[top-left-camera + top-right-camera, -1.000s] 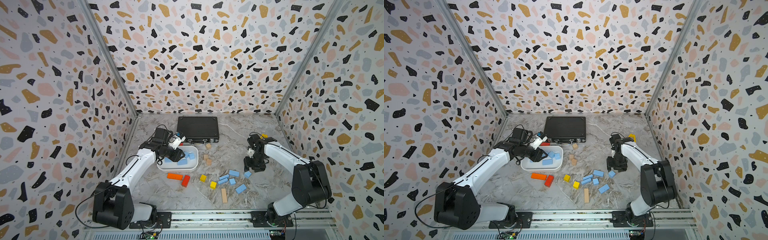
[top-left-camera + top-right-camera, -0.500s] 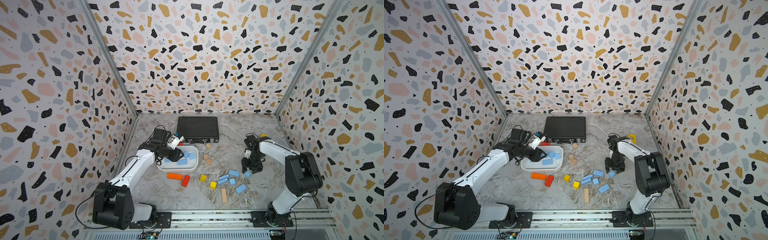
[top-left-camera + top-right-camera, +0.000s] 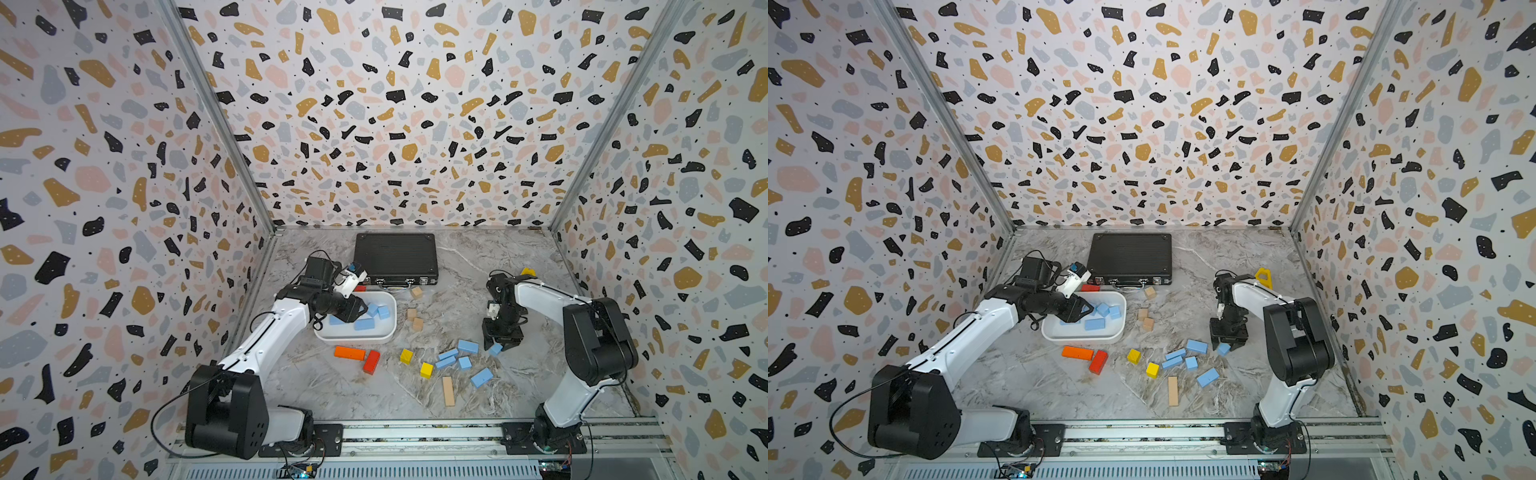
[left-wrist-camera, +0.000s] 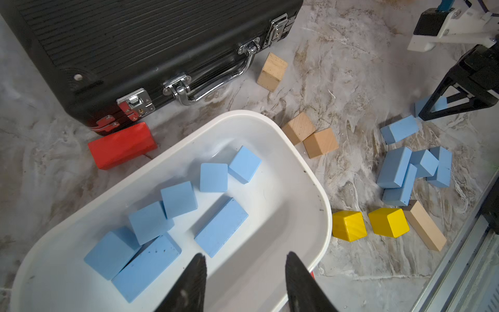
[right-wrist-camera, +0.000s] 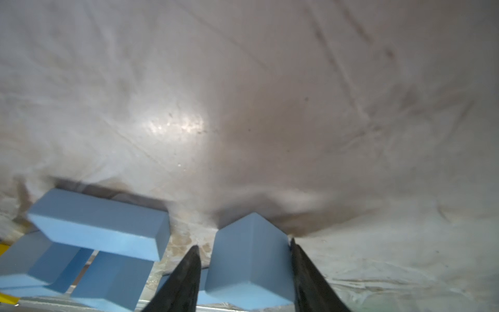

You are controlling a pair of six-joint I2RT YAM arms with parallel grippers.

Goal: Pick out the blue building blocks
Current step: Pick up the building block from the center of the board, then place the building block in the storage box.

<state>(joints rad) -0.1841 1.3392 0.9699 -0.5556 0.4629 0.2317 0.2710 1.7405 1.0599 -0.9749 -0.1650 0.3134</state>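
1. The tabletop is glossy grey marbling. Its middle is bare enough that either arm can reach across.
2. The black case has a ribbed hard shell with chrome latches and a handle. It lies flat and shut at the back, clear of the sorting.
3. The white tray is a smooth plastic tub with rounded corners, just in front of the case on my left arm's side. I take it as the collecting place, since seven blue building blocks lie inside.
4. My left gripper hangs over the tray's rim with its fingers spread and empty.
5. My right gripper points down at the loose pile.
   - Its tapered black fingers straddle one blue cube.
   - One finger touches the cube and the other shows a sliver of gap, so I cannot tell whether the pinch is firm.
   - The cube sits corner-on, so I judge it may twist.
6. More blue building blocks lie clustered on the table beside that gripper. They are matte, sharp-edged cubes and bars, some leaning on each other.
7. The glossy yellow cubes, grainy tan wooden blocks and red and orange bars are not wanted, so they stay scattered.
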